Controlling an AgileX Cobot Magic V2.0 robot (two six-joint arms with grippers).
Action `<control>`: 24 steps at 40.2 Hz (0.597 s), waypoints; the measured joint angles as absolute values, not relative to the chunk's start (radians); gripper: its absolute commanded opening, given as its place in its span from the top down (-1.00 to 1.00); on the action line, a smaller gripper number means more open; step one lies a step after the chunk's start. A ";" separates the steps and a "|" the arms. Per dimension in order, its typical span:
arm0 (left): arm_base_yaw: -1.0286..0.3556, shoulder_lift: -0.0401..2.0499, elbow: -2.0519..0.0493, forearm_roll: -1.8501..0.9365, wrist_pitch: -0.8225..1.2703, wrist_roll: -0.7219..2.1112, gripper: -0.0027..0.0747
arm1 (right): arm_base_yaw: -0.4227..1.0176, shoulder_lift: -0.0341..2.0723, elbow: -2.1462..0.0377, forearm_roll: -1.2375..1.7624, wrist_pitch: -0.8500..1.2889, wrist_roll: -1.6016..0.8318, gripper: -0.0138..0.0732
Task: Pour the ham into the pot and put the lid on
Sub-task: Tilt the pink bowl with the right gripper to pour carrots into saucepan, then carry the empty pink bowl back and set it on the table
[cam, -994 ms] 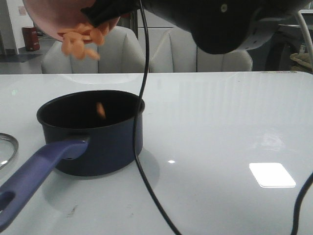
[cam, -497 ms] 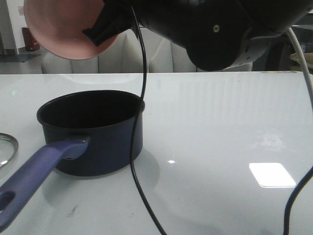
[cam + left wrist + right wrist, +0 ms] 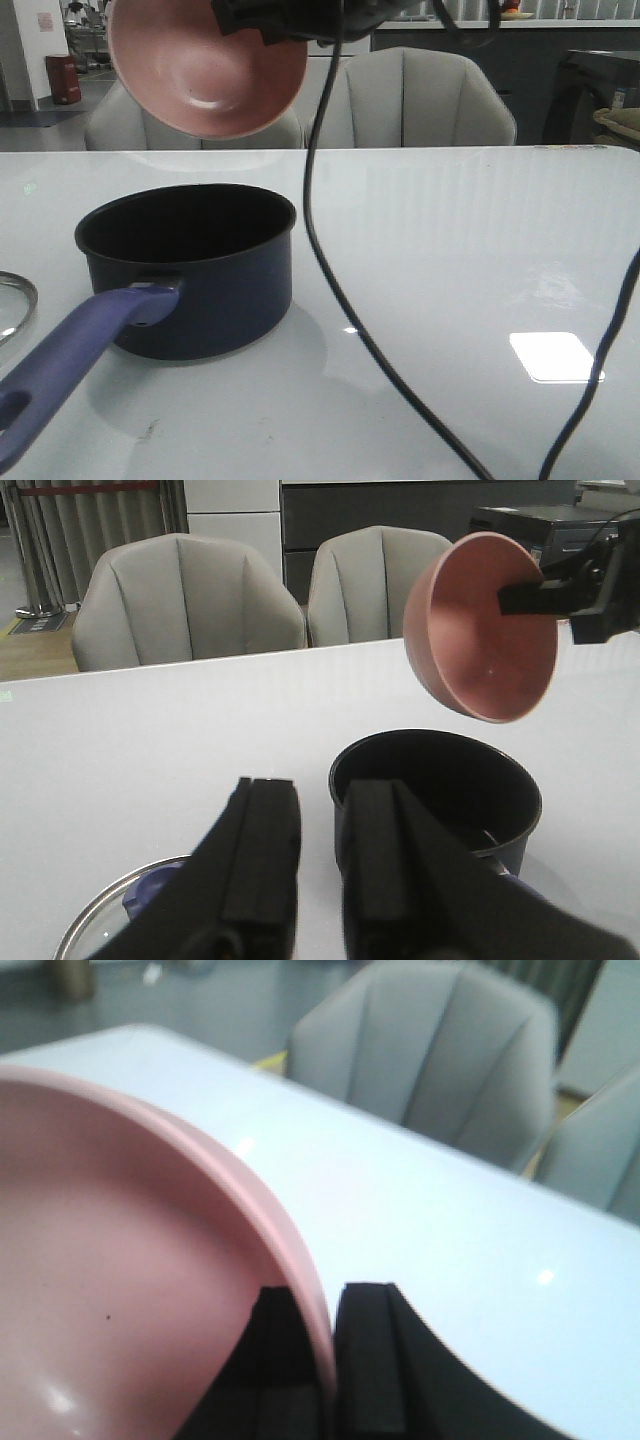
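Observation:
The dark navy pot (image 3: 190,285) stands on the white table at the left, its purple-blue handle (image 3: 70,360) pointing toward me. It also shows in the left wrist view (image 3: 440,780). No ham is visible; the pot's inside looks black. My right gripper (image 3: 328,1295) is shut on the rim of the pink bowl (image 3: 120,1290). It holds the bowl (image 3: 205,65) tilted and empty above the pot, high in the front view. My left gripper (image 3: 320,790) is open and empty, hovering beside the pot. The glass lid (image 3: 100,930) lies under it, and its rim (image 3: 18,300) shows at the left edge.
A black cable (image 3: 330,260) hangs down in front of the front camera, right of the pot. Grey chairs (image 3: 430,100) stand behind the table's far edge. The white table top (image 3: 450,250) stretches to the right of the pot.
A second ago ham chunks were falling from the bowl into the pot. Now the bowl is empty, has shifted right and turned its inside toward me, and the right gripper has come down a little.

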State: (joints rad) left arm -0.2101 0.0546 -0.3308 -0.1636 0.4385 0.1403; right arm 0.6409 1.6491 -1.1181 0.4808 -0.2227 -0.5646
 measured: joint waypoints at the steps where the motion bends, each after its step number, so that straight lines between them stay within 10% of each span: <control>1: -0.210 0.055 -0.331 -0.164 0.438 0.140 0.43 | 0.632 1.638 -1.120 0.481 -0.168 -0.573 0.36; 24: -0.210 0.055 -0.331 -0.164 0.438 0.140 0.43 | 0.247 1.505 -1.121 0.389 0.490 -0.399 0.36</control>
State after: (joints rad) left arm -0.2101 0.0546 -0.3308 -0.1636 0.4385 0.1403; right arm 0.2465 1.5046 -1.1207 0.3894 0.4902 -0.3990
